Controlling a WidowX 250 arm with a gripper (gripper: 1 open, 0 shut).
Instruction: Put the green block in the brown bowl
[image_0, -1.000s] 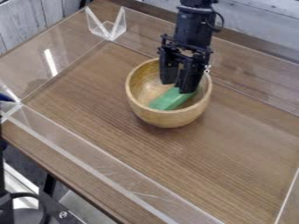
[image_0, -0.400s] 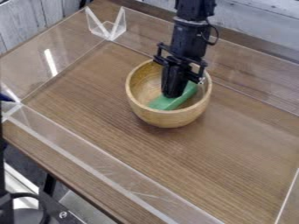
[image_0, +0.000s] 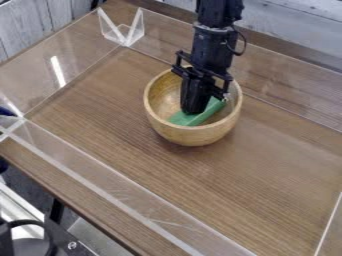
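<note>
The green block (image_0: 186, 119) lies inside the brown bowl (image_0: 155, 104), toward its right side, partly covered by my arm. My black gripper (image_0: 198, 104) reaches down into the bowl from above, its fingers pressed together just over the block. I see nothing between the fingers, and the block rests on the bowl's floor.
The bowl stands on a wood-grain tabletop (image_0: 160, 180) ringed by low clear plastic walls (image_0: 80, 165). A small clear plastic stand (image_0: 123, 30) sits at the back left corner.
The gripper's fingers, spread over the block a second ago, have closed together and the arm has lowered slightly. The green block stays in the bowl.
</note>
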